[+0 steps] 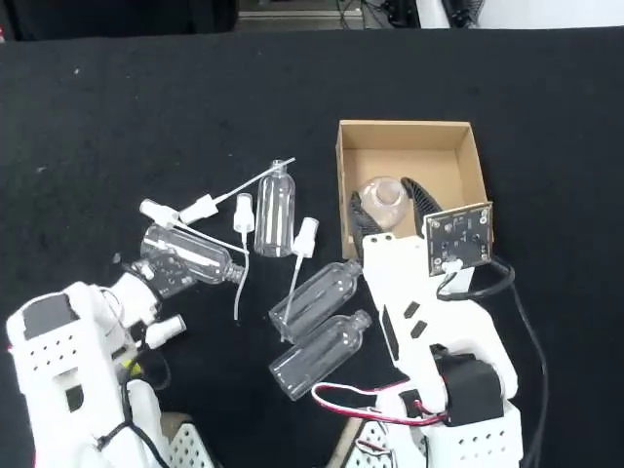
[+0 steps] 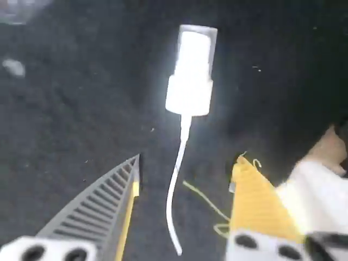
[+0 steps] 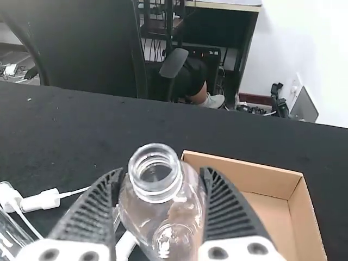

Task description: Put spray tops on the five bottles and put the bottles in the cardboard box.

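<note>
One capless bottle [image 1: 382, 198] apparently held over cardboard box [image 1: 456, 161].

Right gripper [image 3: 162, 178] clamps a clear bottle [image 3: 159, 212], open mouth showing. Cardboard box [image 3: 247, 175] just beyond. Spray top [image 3: 39, 200] lying on black table [image 3: 65, 130].

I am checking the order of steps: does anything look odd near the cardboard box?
Yes. The right hand holds a bottle over the cardboard box, but its neck is open; spray tops lie loose on the table.
</note>
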### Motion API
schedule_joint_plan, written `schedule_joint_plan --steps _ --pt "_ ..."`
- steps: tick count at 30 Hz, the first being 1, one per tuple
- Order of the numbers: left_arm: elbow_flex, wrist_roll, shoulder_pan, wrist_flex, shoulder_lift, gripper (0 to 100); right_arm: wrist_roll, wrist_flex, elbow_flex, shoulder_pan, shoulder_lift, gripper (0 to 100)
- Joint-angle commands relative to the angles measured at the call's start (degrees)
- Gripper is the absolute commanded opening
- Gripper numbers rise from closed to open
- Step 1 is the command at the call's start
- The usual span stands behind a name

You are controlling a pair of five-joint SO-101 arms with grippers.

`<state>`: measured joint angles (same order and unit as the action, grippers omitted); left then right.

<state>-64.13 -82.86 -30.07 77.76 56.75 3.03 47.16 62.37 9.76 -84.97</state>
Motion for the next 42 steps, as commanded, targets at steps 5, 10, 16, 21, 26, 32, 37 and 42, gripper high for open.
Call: schedule_joint_plan --steps 5,10,16,21,26,32,37,42 --pt "6.37 9.93 19.30 3.08 -0.35 26 -0.53 -2.02 -0.31 -0.79 -0.84 1.1" --pt "3.03 12.92 21.23 -3.60 -1.14 26 -0.53 -1.76 -0.31 -0.79 -0.92 1.1" --pt "4.44 16.53 21.14 -4.40 -10.11 26 -0.53 -1.85 -0.31 -0.79 -0.92 1.1" --pt "10.68 17.85 21.14 -4.84 -21.36 26 -0.53 -1.76 -0.31 -0.79 -0.92 1.1" --pt "15.43 17.85 21.14 -8.62 -31.56 26 -0.53 -1.76 -0.31 -0.79 -0.92 1.1" --pt "18.77 14.51 16.92 -12.48 -41.67 26 -0.53 -1.76 -0.22 -0.79 -0.92 1.1" --pt "19.82 11.52 14.81 -12.40 -46.51 26 -0.53 -1.76 -0.22 -0.79 -0.92 1.1" --pt "19.30 11.25 15.43 -12.31 -46.59 23 -0.53 -1.76 -0.22 -0.79 -0.92 1.1"
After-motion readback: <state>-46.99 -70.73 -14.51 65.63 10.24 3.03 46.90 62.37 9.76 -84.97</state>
